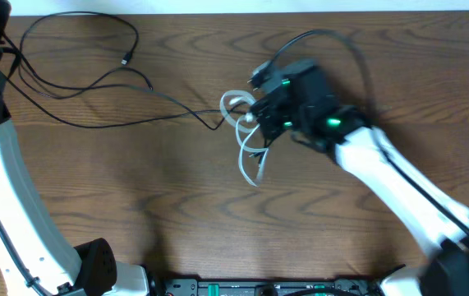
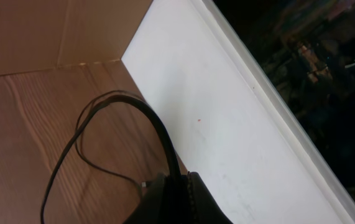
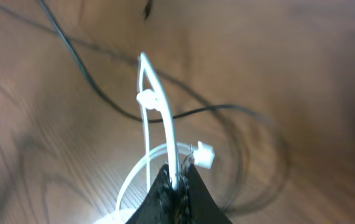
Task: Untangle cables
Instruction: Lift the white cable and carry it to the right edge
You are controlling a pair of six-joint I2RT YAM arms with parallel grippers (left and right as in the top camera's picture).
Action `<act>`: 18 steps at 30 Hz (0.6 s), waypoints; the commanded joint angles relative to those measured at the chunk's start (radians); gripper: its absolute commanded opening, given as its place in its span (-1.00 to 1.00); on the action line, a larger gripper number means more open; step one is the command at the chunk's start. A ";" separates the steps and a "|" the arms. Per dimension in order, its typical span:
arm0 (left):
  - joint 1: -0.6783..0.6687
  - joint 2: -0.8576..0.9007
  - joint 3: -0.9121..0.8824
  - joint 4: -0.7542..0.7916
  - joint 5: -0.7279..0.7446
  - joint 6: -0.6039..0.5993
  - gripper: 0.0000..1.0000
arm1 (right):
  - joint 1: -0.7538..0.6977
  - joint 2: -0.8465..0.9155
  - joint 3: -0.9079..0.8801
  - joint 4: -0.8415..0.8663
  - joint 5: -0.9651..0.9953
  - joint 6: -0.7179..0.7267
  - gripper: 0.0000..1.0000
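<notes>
Right pincer: my right pincer (image 3: 176,182) is closed, its tips pinching one thin white cable (image 3: 158,118).
White cable: one only. It rises from the tips as a narrow folded loop with a small knot on it. More of its loops hang above the brown wood-grain desk (image 1: 135,205) just beside the pincer, about mid-desk.
White plug: one small white plug (image 3: 205,155), close beside the tips.
Left pincer: my left pincer (image 2: 176,190) sits at the far-left back corner. Its tips are together, gripping one of the thin black cables (image 2: 158,127), which arcs up and away from them.
Black cables: I count two long strands looping over the left half of the desk. One of them reaches the white tangle and crosses it.
Third black loop: one more arcs behind my right pincer. I cannot tell whether it is a separate cord.
Black plug: one small black plug (image 1: 126,59) at a cord end, towards the back left.
Far edge: one flat white board (image 2: 227,124) stands along the desk's back.
</notes>
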 commanded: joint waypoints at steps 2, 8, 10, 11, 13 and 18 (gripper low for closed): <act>0.005 0.002 -0.012 -0.001 -0.006 0.010 -0.85 | -0.107 -0.159 0.005 -0.037 0.087 -0.001 -0.97; 0.005 0.002 -0.012 -0.010 -0.006 0.010 -0.85 | -0.386 -0.260 0.005 -0.068 0.216 0.001 -0.98; 0.005 0.002 -0.012 -0.021 -0.005 0.010 -0.85 | -0.503 -0.248 0.005 -0.099 0.214 0.001 -0.98; 0.005 0.002 -0.012 -0.031 -0.005 0.010 -0.85 | -0.547 -0.235 0.005 -0.120 0.214 0.001 -0.98; 0.005 0.002 -0.012 -0.051 -0.005 0.010 -0.85 | -0.587 -0.213 0.005 -0.142 0.215 0.007 -0.98; 0.007 0.002 -0.012 -0.076 -0.093 0.077 -0.85 | -0.666 -0.085 0.005 -0.176 0.216 0.123 -0.98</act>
